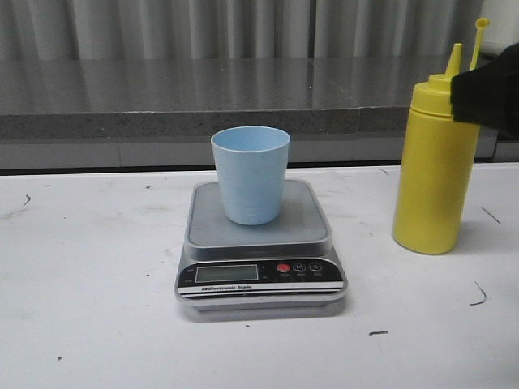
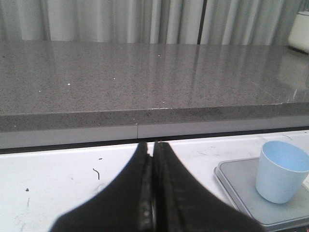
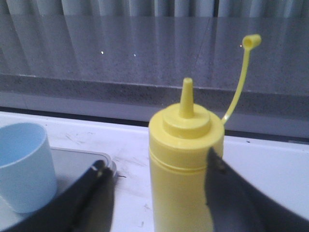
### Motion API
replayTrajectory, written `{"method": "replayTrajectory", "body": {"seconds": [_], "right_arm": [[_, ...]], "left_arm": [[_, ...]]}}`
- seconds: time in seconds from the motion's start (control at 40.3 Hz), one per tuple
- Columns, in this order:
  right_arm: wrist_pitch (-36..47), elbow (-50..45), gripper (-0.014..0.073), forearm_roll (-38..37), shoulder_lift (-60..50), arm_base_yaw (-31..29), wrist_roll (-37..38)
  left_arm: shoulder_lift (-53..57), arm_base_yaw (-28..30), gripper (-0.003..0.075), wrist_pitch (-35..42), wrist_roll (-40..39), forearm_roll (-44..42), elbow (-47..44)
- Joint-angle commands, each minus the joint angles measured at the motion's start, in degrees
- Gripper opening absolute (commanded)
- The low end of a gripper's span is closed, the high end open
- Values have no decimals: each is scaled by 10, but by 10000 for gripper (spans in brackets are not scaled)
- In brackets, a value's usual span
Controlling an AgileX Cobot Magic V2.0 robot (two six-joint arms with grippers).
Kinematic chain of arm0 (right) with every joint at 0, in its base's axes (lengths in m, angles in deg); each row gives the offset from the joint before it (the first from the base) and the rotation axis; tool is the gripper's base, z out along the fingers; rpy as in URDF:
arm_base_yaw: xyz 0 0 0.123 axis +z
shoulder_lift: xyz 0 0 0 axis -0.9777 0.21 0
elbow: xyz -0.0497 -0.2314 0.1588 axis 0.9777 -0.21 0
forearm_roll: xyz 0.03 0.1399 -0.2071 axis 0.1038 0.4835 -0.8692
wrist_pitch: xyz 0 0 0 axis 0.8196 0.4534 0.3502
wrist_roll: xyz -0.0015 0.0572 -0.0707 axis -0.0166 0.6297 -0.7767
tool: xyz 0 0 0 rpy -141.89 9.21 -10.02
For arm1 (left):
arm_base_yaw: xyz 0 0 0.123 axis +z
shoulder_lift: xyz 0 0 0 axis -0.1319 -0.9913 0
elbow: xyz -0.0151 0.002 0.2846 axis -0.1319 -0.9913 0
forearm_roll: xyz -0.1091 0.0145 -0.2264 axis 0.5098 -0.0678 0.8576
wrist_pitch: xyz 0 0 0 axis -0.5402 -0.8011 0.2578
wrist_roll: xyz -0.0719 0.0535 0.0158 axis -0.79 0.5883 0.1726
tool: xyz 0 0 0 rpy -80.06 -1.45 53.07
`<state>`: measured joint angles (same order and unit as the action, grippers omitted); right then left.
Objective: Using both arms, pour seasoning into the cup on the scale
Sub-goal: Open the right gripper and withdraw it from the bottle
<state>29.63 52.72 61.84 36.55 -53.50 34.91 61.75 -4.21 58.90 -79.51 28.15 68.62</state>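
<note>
Watching from the front: right gripper (image 3: 159, 193) has its fingers spread either side of the yellow seasoning bottle (image 1: 432, 166), not yet clamped, bottle upright on the table (image 1: 97, 324) right of the scale (image 1: 259, 243) w/ the blue cup (image 1: 250, 174) sitting on its platform. Left gripper (image 2: 153, 193) is pinched closed on nothing, off to the cup's left. Risks, imo: an off-centre squeeze tips the tall bottle or squirts it early, and the tethered cap (image 3: 252, 41) may swing across the nozzle during the pour.
</note>
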Motion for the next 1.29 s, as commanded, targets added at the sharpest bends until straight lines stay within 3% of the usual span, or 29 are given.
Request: {"method": "replayTrajectory", "body": {"seconds": [0.0,0.124,0.174,0.372,0.545,0.694,0.793,1.264], "right_arm": [[-16,11,185,-10,-64,0,0],[-47,9,-38,-10,-136,0,0],[-62,9,-76,-10,-170,0,0],[-178,11,-70,-10,-301,-1,-5],[-437,57,-67,-12,-374,-4,-45],[-584,101,-67,-32,-392,-4,-47],[-617,116,-67,-33,-392,-4,-47],[-618,116,-71,-33,-392,-4,-47]], "left_arm": [[-4,1,-20,49,-6,4,15],[-4,1,-20,49,-6,4,15],[-4,1,-20,49,-6,4,15],[-4,1,-20,49,-6,4,15],[-4,1,-20,49,-6,4,15],[-4,1,-20,49,-6,4,15],[-4,1,-20,49,-6,4,15],[-4,1,-20,49,-6,4,15]]}}
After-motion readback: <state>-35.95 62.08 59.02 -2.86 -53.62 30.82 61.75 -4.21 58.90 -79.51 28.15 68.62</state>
